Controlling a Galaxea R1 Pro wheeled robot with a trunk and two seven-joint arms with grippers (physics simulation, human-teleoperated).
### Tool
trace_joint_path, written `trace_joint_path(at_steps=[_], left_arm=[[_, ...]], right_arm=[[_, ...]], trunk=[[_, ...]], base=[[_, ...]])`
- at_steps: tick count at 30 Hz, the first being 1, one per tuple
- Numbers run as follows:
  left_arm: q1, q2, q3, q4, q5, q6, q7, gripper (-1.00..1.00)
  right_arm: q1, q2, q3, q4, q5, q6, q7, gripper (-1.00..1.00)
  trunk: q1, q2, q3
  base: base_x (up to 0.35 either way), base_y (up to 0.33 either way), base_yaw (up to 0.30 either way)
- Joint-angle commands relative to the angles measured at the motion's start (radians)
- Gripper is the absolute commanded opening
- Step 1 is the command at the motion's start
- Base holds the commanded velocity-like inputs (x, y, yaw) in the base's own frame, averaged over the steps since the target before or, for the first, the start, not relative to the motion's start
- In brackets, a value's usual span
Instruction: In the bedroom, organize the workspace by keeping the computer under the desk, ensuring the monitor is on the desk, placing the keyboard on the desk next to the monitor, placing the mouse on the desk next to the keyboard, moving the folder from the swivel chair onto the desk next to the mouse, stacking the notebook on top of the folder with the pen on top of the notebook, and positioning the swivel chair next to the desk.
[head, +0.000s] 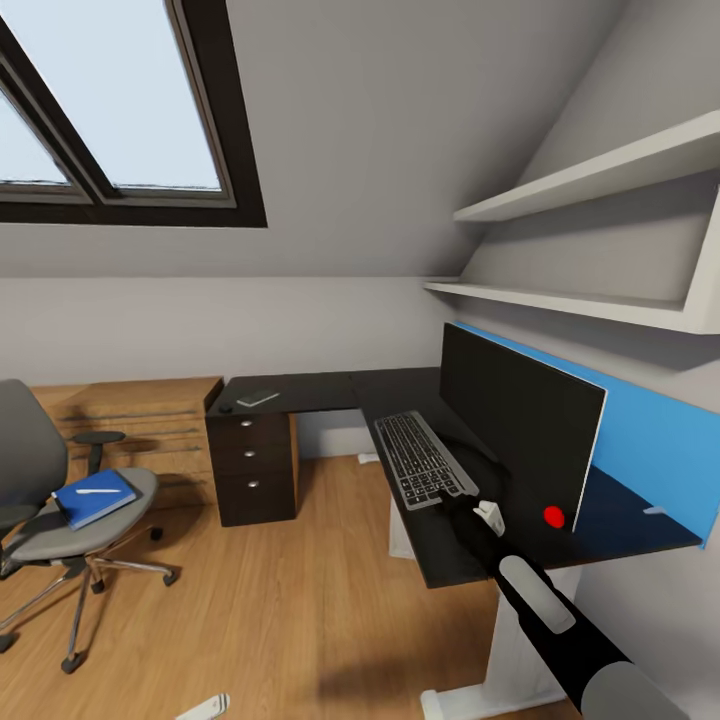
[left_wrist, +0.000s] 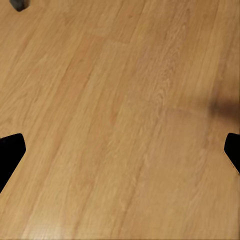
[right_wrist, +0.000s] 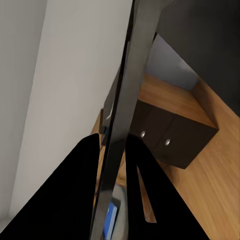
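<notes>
Clamped on the near end of the keyboard (head: 422, 460), the right gripper (head: 452, 499) holds it on the desk (head: 320, 388) beside the monitor (head: 515, 420); the left gripper's (left_wrist: 120, 155) jaws stand apart above the floor (left_wrist: 120, 100). The folder (head: 95, 497) lies on the swivel chair (head: 60, 500).

Worktop (head: 330, 390): long black L-shaped top with a round-knobbed drawer unit.
On worktop: wide black monitor (head: 520, 420), black keyboard (head: 420, 460) just beside it, grey notebook (head: 258, 398) on the far wing.
Floor (head: 280, 600): light wood planks, carrying the swivel chair (head: 60, 520).
</notes>
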Motion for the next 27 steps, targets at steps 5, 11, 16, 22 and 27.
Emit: trace_joint_path(at_steps=[5,11,16,22,27], left_arm=[[-0.001,0.0,-0.002,0.0,0.005,-0.004,0.002,1.0],[-0.001,0.0,-0.002,0.0,0.005,-0.003,0.002,1.0],[-0.001,0.0,-0.002,0.0,0.005,-0.002,0.002,1.0],[-0.001,0.001,-0.002,0.0,0.005,-0.002,0.002,1.0],[-0.001,0.0,-0.002,0.0,0.005,-0.01,0.002,1.0]], right_arm=[[-0.001,-0.001,0.003,0.001,-0.012,0.0,0.003,-1.0],[-0.001,-0.001,0.003,0.003,-0.012,-0.001,-0.001,-1.0],[-0.001,-0.001,-0.003,0.026,-0.013,-0.001,-0.004,-1.0],[-0.001,-0.002,-0.004,0.029,-0.013,-0.001,-0.004,-1.0],[-0.001,-0.003,-0.006,0.029,-0.012,-0.001,-0.004,-1.0]], trunk=[[0.001,-0.001,-0.001],[0.001,-0.001,-0.001],[0.001,-0.001,-0.001],[0.001,-0.001,-0.001],[0.001,-0.001,-0.001]], base=[[0.276,0.0,0.0],[0.143,0.0,0.0],[0.01,0.0,0.0],[0.001,0.0,0.0],[0.0,-0.081,0.0]])
